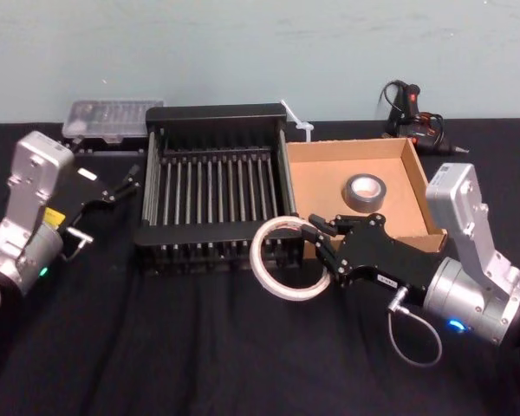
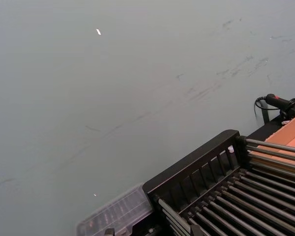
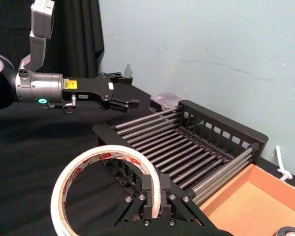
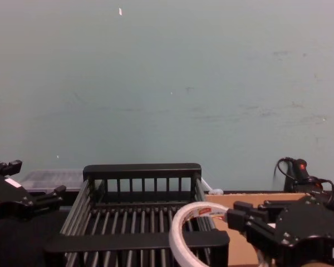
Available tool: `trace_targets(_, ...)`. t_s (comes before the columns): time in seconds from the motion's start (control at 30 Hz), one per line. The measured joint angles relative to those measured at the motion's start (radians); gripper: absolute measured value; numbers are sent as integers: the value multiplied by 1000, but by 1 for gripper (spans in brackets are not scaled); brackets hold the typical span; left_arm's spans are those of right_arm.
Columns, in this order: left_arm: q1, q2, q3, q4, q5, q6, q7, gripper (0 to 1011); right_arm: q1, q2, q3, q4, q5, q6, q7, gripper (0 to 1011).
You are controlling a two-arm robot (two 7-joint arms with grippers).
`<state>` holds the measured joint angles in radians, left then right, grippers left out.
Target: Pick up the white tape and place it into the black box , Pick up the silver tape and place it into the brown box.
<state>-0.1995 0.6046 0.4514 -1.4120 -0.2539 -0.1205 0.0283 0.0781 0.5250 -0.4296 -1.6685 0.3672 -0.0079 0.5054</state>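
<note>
While right pincer (image 1: pixel 316 245) is clamping tape (image 1: pixel 282 258) upright, we are judging crate (image 1: pixel 212 117) leftward; left pincer (image 1: pixel 132 178) idling, spread.

Silver arms, black end effectors, grey cables

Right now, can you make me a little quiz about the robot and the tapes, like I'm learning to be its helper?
1. True or false: the silver tape lies in the brown box.
2. Which gripper holds the white tape? A. left B. right C. neither
3. Fill in: the black box has nothing in it, and the white tape hangs near its front ____ corner.

Key
1. True. The grey roll lies flat on the cardboard floor.
2. B. The right gripper pinches the ring's wall; the left gripper is open and waits left of the black box.
3. Right, as the robot sees it, partly over the rim.
</note>
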Motion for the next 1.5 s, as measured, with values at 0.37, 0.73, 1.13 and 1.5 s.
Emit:
trace_targets(0.37, 0, 0, 0, 0, 0, 0, 0, 1001, 23, -14, -4, 17, -1, 4, 3, 104)
trace_targets(0.73, 0, 0, 0, 0, 0, 0, 0, 1001, 99, -46, -24, 75, -15, 25, 3, 104)
trace_targets(1.13, 0, 0, 0, 0, 0, 0, 0, 1001, 197, -105, -53, 185, -11, 29, 22, 104)
trace_targets(1.5, 0, 0, 0, 0, 0, 0, 0, 1001, 290, -154, -83, 292, -25, 36, 31, 104)
